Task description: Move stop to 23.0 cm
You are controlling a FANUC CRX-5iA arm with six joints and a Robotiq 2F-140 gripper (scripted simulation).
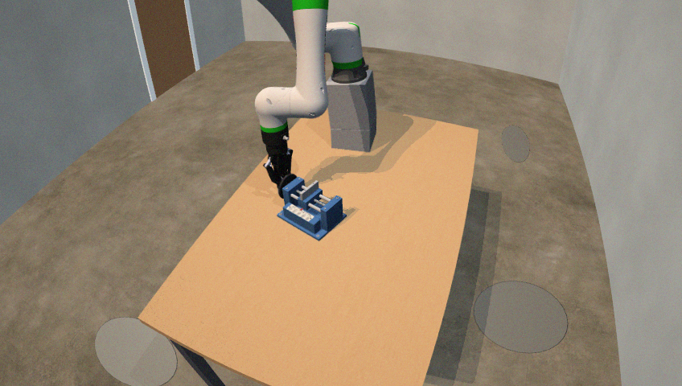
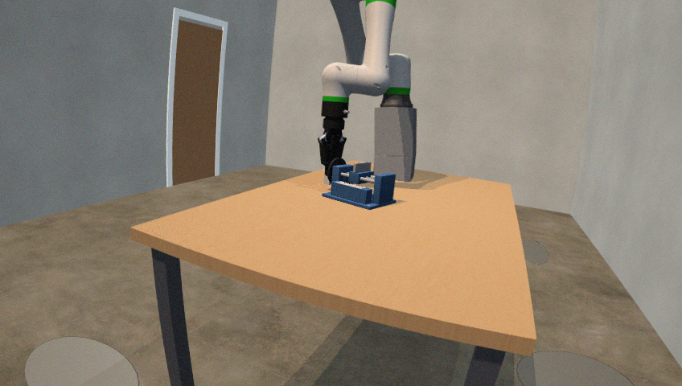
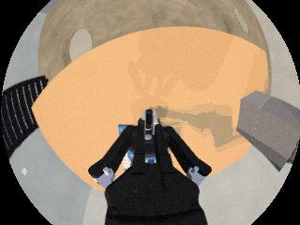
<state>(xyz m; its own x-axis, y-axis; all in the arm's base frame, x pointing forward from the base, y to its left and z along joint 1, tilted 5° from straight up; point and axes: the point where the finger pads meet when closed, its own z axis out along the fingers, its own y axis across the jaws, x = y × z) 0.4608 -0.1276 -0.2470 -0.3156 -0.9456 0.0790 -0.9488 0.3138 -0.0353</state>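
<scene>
A small blue fixture (image 1: pixel 313 210) (image 2: pixel 359 190) stands on the wooden table (image 1: pixel 310 296) (image 2: pixel 383 253). It has two end blocks, metal rods between them, a grey stop plate (image 1: pixel 310 190) near its left end and a white scale strip (image 1: pixel 298 215) along the front. A black handwheel (image 1: pixel 285 183) (image 2: pixel 334 164) sits at the left end. My gripper (image 1: pixel 283 178) (image 2: pixel 333 162) (image 3: pixel 148 113) comes down from above and is shut on the handwheel. In the wrist view the fingers hide most of the wheel; only bits of blue fixture show.
The arm's grey pedestal (image 1: pixel 351 114) (image 2: pixel 394 143) (image 3: pixel 269 126) stands on the table behind the fixture. A brown door (image 1: pixel 165 43) (image 2: pixel 195 100) is in the left wall. Grey discs (image 1: pixel 519 315) mark the floor around the table.
</scene>
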